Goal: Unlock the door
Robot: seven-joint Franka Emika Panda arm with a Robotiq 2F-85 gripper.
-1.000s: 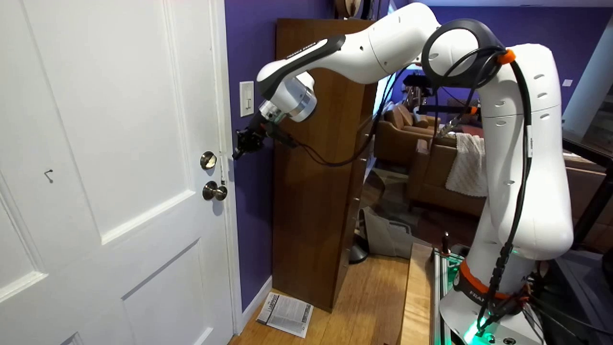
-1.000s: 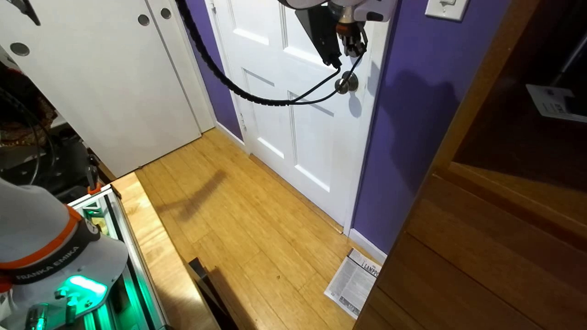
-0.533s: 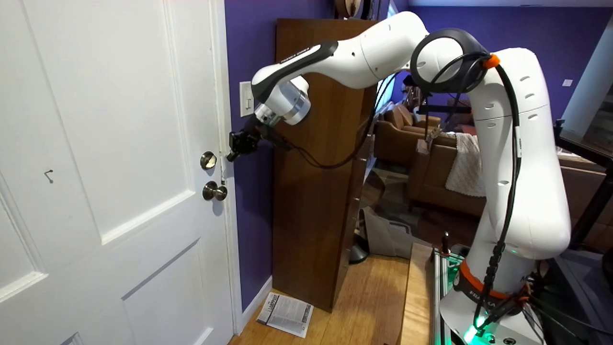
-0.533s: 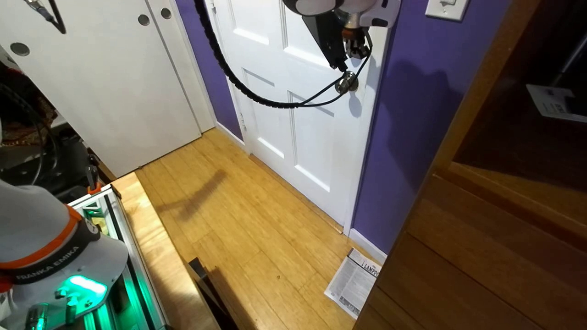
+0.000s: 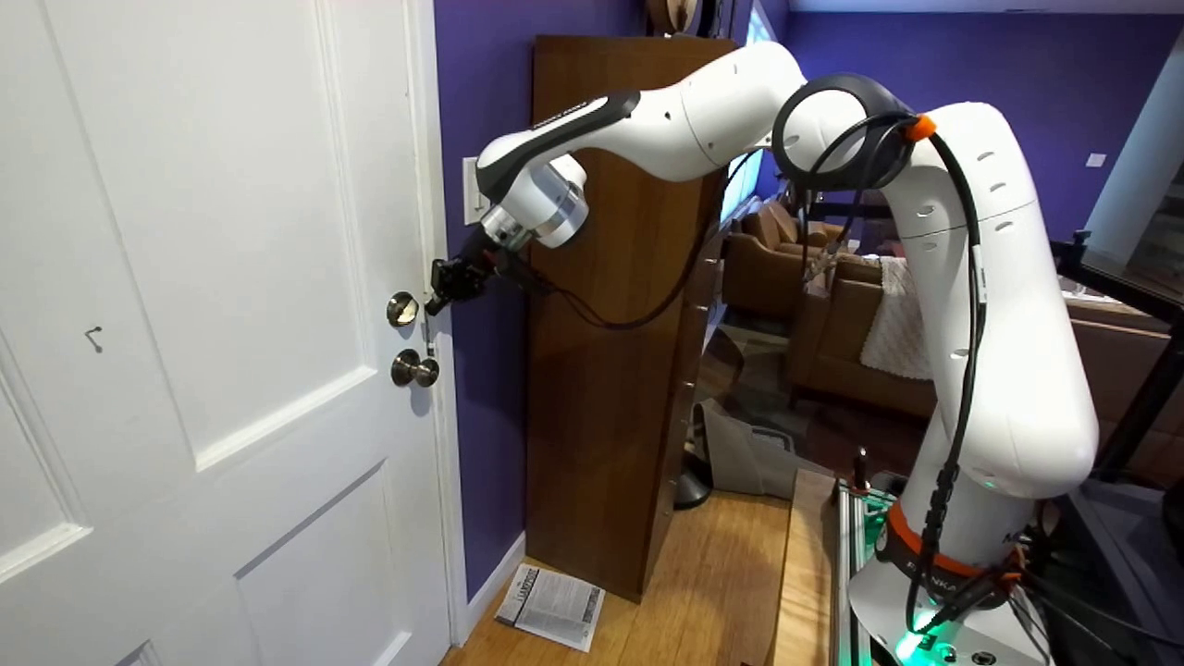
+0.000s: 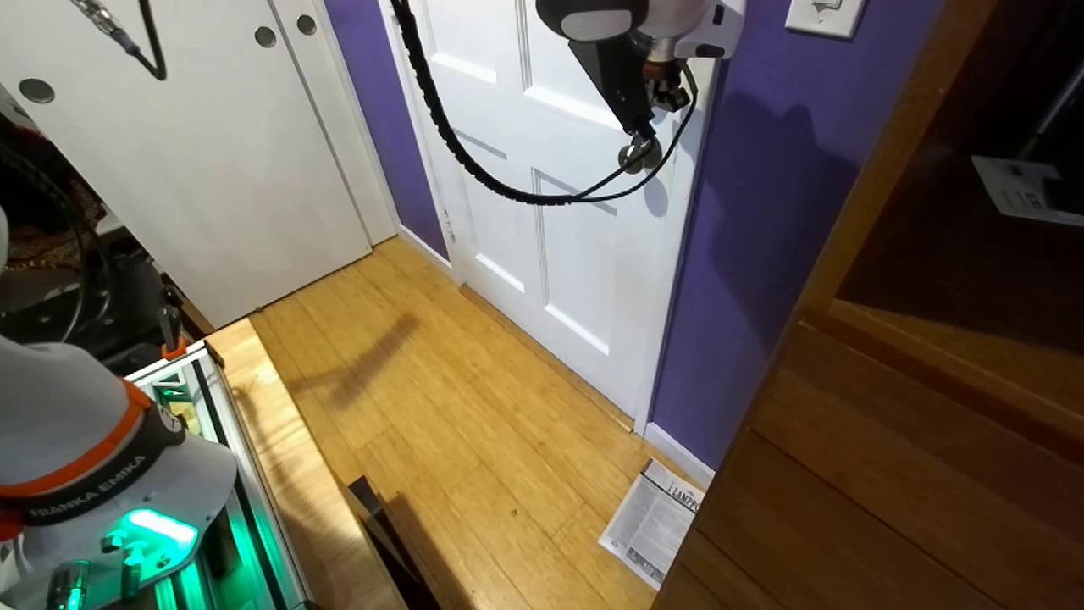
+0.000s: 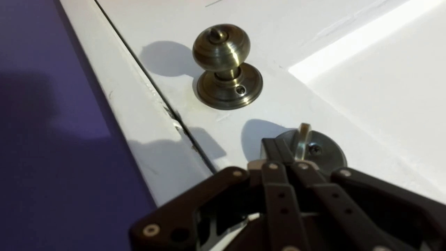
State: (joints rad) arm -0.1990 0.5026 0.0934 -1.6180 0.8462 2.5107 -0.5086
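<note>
- Gripper (image 7: 277, 150) has moved lower, nearer the lock (image 7: 329, 151).
- We see tips pressed together beside the thumbturn (image 7: 304, 139); touching, we can't tell.
- Lock sits on the door (image 5: 250, 240), above the knob (image 5: 414, 369).

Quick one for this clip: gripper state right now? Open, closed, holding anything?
Gripper: closed, holding nothing; in the wrist view the deadbolt thumb turn shows beside the jaws, not between them.

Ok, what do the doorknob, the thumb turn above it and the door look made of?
Doorknob: glossy metal, perhaps brass; sharp highlights on bronzy curves. Thumb turn: probably similar, polished metal; its face glints. Door: smooth white paint, seemingly over wood, as moulded panels suggest; the core is hidden.
</note>
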